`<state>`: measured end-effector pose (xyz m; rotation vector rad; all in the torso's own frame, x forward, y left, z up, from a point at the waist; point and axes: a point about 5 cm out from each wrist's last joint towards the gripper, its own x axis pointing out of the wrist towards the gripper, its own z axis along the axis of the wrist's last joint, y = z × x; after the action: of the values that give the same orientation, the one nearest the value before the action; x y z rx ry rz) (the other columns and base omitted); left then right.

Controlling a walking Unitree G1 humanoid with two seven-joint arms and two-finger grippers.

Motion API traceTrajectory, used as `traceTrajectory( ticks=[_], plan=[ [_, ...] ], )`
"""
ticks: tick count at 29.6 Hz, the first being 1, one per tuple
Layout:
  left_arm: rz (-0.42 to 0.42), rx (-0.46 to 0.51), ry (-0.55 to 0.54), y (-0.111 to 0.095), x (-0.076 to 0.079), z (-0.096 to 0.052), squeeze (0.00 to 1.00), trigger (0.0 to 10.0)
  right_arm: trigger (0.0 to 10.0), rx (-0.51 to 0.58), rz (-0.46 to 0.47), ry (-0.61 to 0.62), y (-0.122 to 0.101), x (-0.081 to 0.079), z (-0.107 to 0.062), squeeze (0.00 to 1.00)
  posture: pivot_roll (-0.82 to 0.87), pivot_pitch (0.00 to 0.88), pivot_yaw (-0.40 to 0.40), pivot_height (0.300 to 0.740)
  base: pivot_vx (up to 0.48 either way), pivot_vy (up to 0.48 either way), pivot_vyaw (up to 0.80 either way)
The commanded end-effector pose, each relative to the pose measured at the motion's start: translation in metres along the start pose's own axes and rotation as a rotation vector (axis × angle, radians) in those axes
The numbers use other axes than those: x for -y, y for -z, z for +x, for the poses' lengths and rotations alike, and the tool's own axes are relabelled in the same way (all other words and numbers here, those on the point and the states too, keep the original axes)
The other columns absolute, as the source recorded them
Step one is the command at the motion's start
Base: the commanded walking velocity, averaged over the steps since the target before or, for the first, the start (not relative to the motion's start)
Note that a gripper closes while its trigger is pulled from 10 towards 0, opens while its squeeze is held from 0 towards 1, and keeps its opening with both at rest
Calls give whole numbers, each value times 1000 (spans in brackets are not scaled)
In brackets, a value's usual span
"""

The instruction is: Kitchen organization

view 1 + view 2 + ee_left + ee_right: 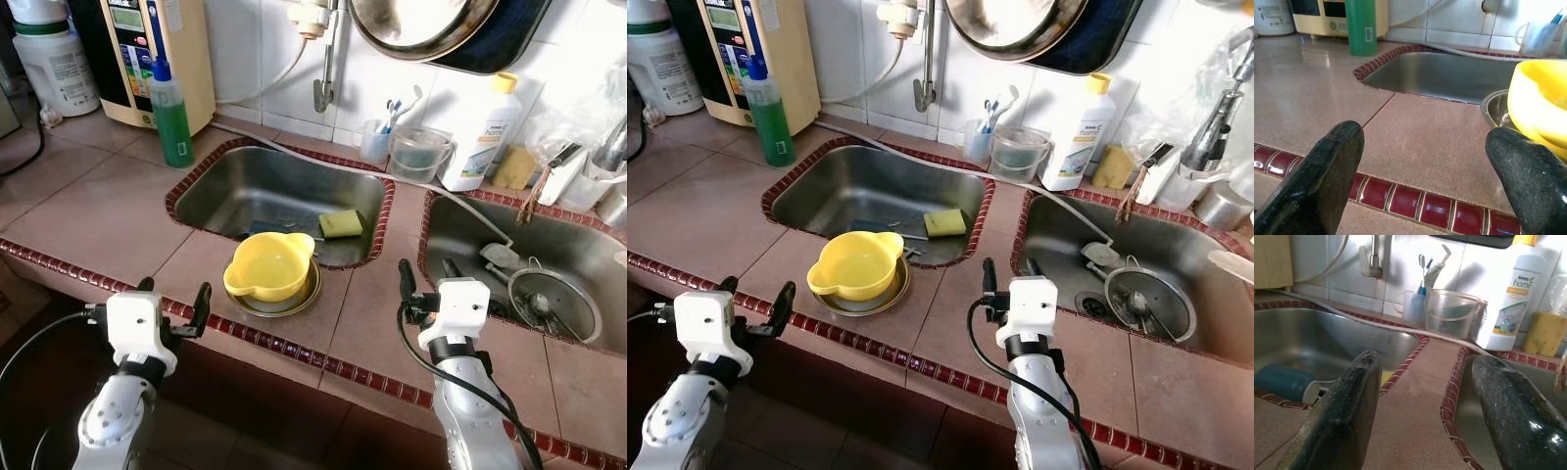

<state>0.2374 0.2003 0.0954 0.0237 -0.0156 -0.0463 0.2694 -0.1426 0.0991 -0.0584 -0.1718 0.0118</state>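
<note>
Yellow bowl [269, 264] in metal dish [294, 302], between both open grippers.

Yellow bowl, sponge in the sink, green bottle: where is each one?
yellow bowl [269, 262]: left eye view, inner wall.
sponge [340, 224]: left eye view, top face.
green bottle [171, 122]: left eye view, middle of the body.

Before me, a green bottle [170, 116] stands on the table [98, 211] beside the beige appliance [157, 54]. A white detergent bottle [484, 132] stands against the tiled wall [377, 83].
</note>
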Motion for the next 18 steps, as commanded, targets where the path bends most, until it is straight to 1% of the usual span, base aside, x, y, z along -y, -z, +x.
traceTrajectory(
  ticks=[1,7,15,18],
  plan=[
    [-5,18,-12,-6,-1,1,0,10000,10000,4,2,7,-1,2,1,0,-187,28,-38,740,0,0,0],
    [-13,33,-32,-9,-4,3,0,10000,10000,5,2,0,-1,1,1,0,-187,23,-38,740,0,0,0],
    [-11,58,-16,-16,0,9,0,10000,10000,6,2,-6,-2,0,2,0,-182,11,-42,740,0,0,0],
    [4,82,0,-24,-3,17,0,10000,10000,12,-1,-19,-3,-1,6,0,-180,9,-42,740,0,0,0]
  ],
)
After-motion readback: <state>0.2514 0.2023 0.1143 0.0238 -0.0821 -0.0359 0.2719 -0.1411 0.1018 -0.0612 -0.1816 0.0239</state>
